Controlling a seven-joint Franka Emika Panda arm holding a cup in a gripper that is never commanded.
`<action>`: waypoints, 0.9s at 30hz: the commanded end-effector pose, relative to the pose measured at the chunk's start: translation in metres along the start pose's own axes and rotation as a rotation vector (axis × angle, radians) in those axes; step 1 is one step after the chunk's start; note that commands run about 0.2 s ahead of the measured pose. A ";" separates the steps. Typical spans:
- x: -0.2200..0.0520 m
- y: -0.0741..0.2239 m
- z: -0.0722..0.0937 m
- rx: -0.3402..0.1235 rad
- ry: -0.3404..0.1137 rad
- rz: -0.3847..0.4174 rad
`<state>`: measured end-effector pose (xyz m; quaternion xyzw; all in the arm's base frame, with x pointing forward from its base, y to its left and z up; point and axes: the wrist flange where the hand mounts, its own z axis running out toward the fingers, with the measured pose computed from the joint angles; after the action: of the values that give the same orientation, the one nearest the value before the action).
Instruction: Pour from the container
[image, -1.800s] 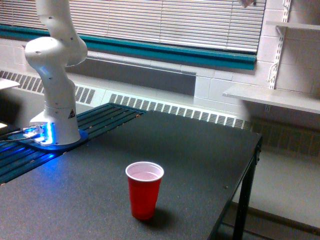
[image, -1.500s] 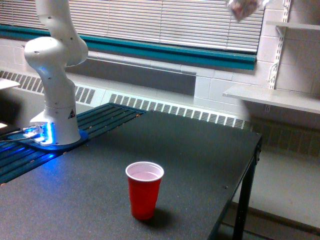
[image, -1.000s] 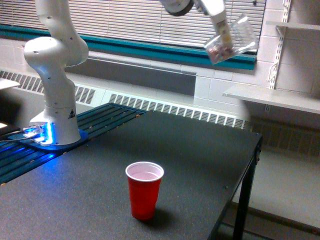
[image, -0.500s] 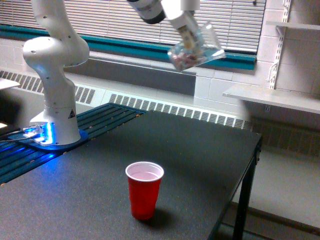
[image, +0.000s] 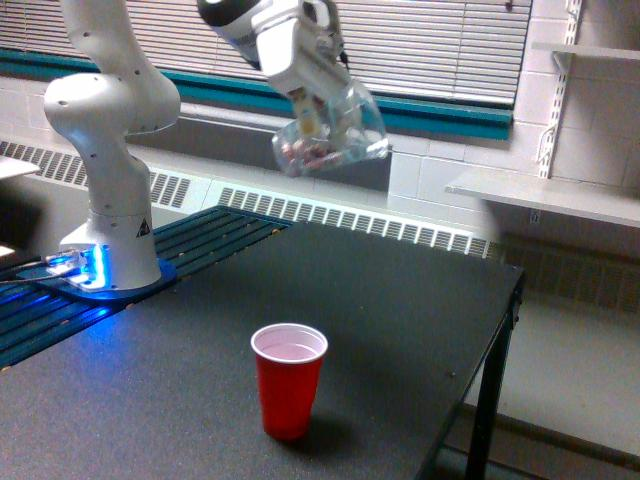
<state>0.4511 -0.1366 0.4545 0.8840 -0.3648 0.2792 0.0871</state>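
Gripper: the gripper (image: 318, 108) pinches the clear plastic cup (image: 333, 133), held high above the table and tilted.
Cup content: small pinkish pieces lie at its lower end.
Table: the black table (image: 400, 300) has a matte, speckled top; a red cup (image: 289, 380) stands upright near its front.
Room: window blinds (image: 430, 40), a teal sill, a radiator grille (image: 350, 220), white shelves (image: 545, 190) at the exterior view's right.

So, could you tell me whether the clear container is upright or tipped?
Tipped: the container lies slanted in the gripper, pieces gathered at its lower end.
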 end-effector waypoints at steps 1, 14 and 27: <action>-0.004 0.026 0.015 -0.040 -0.002 0.039; -0.035 0.071 0.047 -0.110 -0.058 0.069; -0.051 0.101 0.072 -0.170 -0.097 0.076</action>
<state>0.3859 -0.1956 0.3682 0.8775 -0.4111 0.2095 0.1306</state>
